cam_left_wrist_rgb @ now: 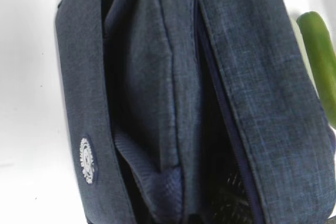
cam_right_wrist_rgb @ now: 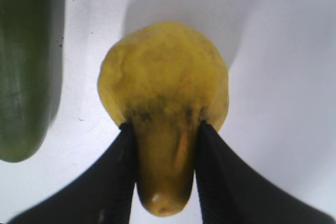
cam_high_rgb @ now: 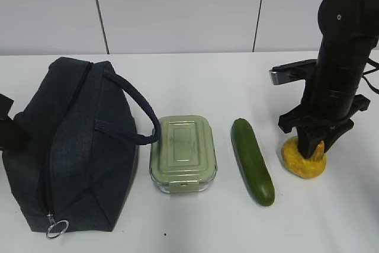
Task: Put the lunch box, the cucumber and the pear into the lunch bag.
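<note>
On the right of the exterior view, the pear [cam_high_rgb: 304, 159] is gripped on the white table [cam_high_rgb: 195, 81] by the right gripper [cam_high_rgb: 311, 148]; in the right wrist view its two black fingers [cam_right_wrist_rgb: 123, 171] are pressed against the narrow neck of the pear [cam_right_wrist_rgb: 165, 114]. The cucumber [cam_high_rgb: 253, 161] is laid just left of it, and the lunch box [cam_high_rgb: 183, 153] is placed in the centre. The lunch bag [cam_high_rgb: 71, 146] is seen at the left. The left gripper is partly shown at the left edge of the exterior view; its jaws are fully closed.
</note>
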Available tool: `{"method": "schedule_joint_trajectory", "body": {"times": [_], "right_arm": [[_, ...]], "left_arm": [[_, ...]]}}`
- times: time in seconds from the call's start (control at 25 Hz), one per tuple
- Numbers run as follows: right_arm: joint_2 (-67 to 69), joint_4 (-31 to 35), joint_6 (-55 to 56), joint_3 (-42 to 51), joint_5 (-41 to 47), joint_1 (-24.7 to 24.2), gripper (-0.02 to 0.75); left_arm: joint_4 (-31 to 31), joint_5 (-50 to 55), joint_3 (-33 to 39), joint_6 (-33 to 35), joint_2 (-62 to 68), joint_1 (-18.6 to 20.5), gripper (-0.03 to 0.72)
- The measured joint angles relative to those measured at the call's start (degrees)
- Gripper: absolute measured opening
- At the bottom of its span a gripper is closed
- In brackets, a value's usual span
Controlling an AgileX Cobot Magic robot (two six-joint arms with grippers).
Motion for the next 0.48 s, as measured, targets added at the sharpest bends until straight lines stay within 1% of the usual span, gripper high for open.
{"method": "schedule_joint_trajectory", "body": {"times": [0.08,0.24,0.48], "right_arm": [[0.0,0.0,0.0,0.0,0.0,0.0,0.269],[0.0,0.0,0.0,-0.12,0.0,0.0,0.269],[0.0,0.0,0.0,-0.12,0.16,0.0,0.269]], "left_arm": [[-1.31,0.05,0.0,0.05,0.0,0.0,-0.01],[-4.41,0.05,0.0,0.36,0.0,0.0,-0.012],[-14.09,-0.05,0.0,5.31,0.0,0.0,-0.012]]}}
